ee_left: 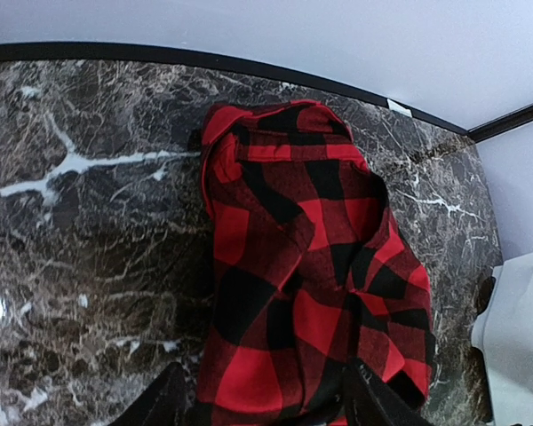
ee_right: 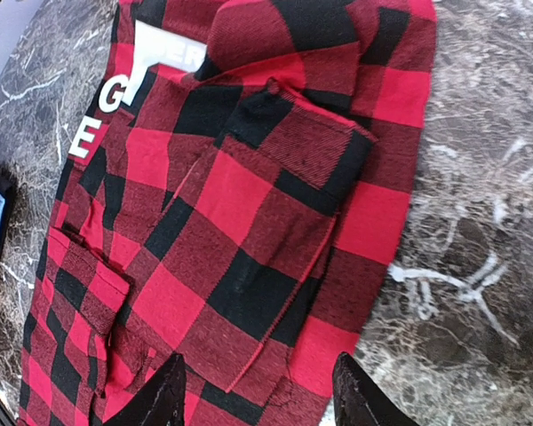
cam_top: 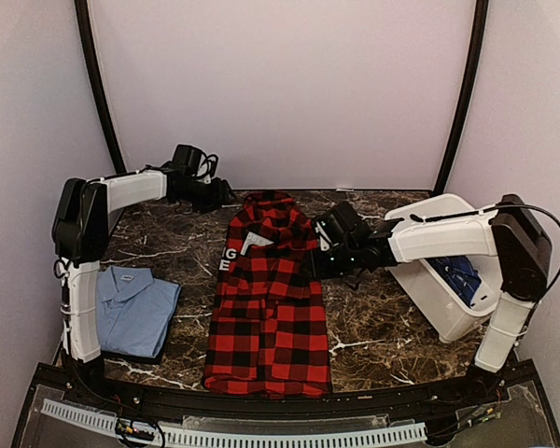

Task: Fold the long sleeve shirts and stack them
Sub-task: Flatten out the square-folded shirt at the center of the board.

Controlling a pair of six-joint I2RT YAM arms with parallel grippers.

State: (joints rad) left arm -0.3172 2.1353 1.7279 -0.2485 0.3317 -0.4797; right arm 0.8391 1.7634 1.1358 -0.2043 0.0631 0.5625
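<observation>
The red-and-black checked flannel shirt (cam_top: 271, 308) lies down the middle of the marble table, folded into a long strip, with a white label (cam_top: 255, 243) near its top. It also shows in the left wrist view (ee_left: 302, 266) and the right wrist view (ee_right: 231, 204). My left gripper (cam_top: 219, 196) is open at the shirt's far left corner, its fingers above the cloth (ee_left: 266, 408). My right gripper (cam_top: 322, 247) is open over the shirt's right edge (ee_right: 262, 395). The light blue collared shirt (cam_top: 135, 313) lies folded at the left. The dark blue patterned shirt (cam_top: 462, 275) sits in a bin.
A white bin (cam_top: 439, 299) stands tilted at the right, by the right arm; its corner shows in the left wrist view (ee_left: 524, 328). Curved black poles and pale walls close in the back. A black rail runs along the near edge.
</observation>
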